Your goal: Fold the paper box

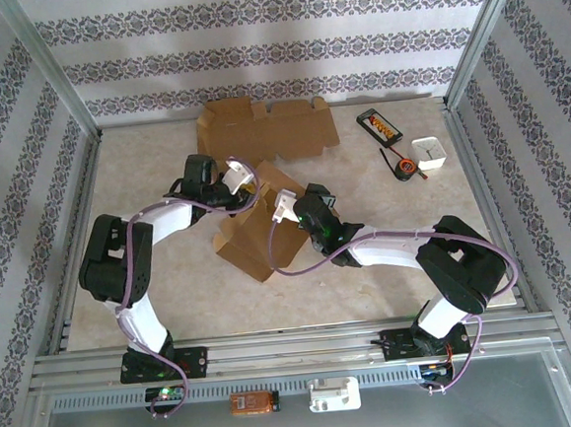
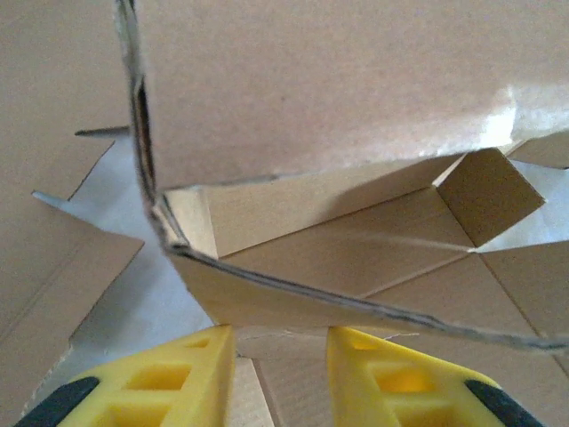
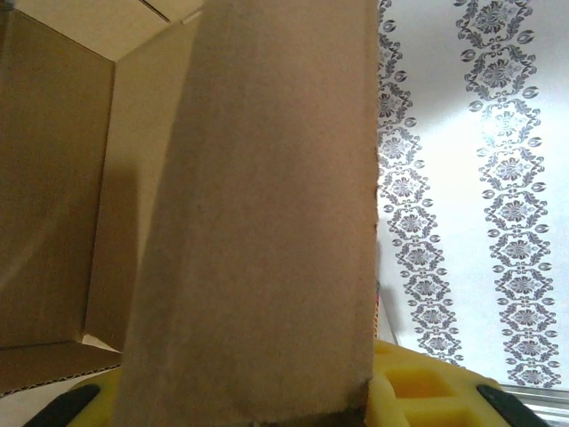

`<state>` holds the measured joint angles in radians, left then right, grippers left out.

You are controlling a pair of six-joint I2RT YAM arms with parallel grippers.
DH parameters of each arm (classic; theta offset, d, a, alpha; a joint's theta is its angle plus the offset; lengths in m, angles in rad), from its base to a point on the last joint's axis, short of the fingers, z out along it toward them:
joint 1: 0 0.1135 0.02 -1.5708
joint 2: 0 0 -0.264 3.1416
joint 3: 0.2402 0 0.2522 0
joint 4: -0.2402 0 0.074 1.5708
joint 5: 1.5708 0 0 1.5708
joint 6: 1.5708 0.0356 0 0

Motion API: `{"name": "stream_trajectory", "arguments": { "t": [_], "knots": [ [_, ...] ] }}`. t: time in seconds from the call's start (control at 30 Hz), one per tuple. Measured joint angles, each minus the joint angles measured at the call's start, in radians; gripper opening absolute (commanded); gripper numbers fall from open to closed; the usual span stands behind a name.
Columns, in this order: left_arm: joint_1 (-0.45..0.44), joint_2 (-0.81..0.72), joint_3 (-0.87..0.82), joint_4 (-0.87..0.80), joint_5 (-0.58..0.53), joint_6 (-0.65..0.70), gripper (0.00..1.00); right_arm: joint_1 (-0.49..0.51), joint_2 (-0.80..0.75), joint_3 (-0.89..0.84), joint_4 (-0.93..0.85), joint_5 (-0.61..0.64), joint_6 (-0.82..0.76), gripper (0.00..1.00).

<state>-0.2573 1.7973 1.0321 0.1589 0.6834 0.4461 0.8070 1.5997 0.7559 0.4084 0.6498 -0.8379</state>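
The box (image 1: 253, 241) sits mid-table between the arms, about half formed by my reading: its walls are raised and creased, but it leans and the top flaps are loose. The left gripper (image 1: 241, 174) is at its far upper edge; in the left wrist view the fingers (image 2: 200, 374) stand apart with cardboard in the gap, pinched or not I cannot tell. The right gripper (image 1: 283, 206) meets the right wall, and a flap (image 3: 267, 222) hides its jaws. Tucking and squaring remain
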Motion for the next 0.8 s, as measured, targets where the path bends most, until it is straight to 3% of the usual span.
{"name": "stream_trajectory", "arguments": {
  "t": [0.2,0.43,0.63,0.8],
  "knots": [
    [-0.014,0.048,0.042,0.035,-0.023,0.003,0.46,0.000,0.000,0.000,-0.007,-0.005,0.000,0.34],
    [-0.026,0.109,0.090,0.085,-0.034,0.037,0.50,0.000,-0.001,0.000,-0.011,-0.027,0.001,0.35],
    [-0.030,0.127,0.107,0.101,-0.056,0.101,0.69,0.000,-0.004,0.000,-0.016,-0.038,0.001,0.35],
    [-0.011,0.135,0.163,0.030,-0.019,0.181,0.80,0.000,-0.013,0.000,-0.030,-0.049,0.001,0.35]
  ]
}}
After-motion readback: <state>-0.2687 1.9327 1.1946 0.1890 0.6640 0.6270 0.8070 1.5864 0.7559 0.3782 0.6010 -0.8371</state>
